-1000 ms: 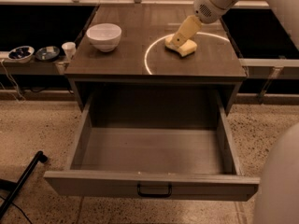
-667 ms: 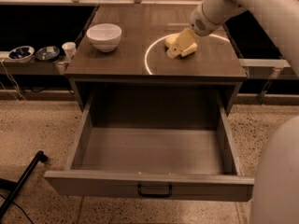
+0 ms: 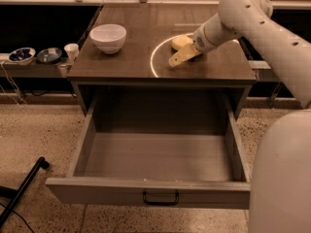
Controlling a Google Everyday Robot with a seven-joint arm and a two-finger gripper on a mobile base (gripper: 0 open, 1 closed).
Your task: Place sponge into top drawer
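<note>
The yellow sponge (image 3: 180, 41) lies on the dark cabinet top, inside a thin white ring marked on the surface. My gripper (image 3: 181, 57) reaches in from the right and slants down to the front left. It sits right at the sponge's near edge and touches or overlaps it. Whether it holds the sponge cannot be told. The top drawer (image 3: 146, 186) is pulled wide open below the cabinet top. Its inside is bare and its dark handle (image 3: 160, 198) is at the middle of the front panel.
A white bowl (image 3: 108, 37) stands at the left of the cabinet top. Two small dark dishes (image 3: 35, 55) and a small white cup (image 3: 71, 50) sit on a low shelf to the left. A black bar (image 3: 22, 191) lies on the floor at the lower left. My arm's white body fills the right side.
My gripper has come down from above the sponge and now slants low across its near side, pointing front left. The sponge has not visibly moved. The drawer stays open.
</note>
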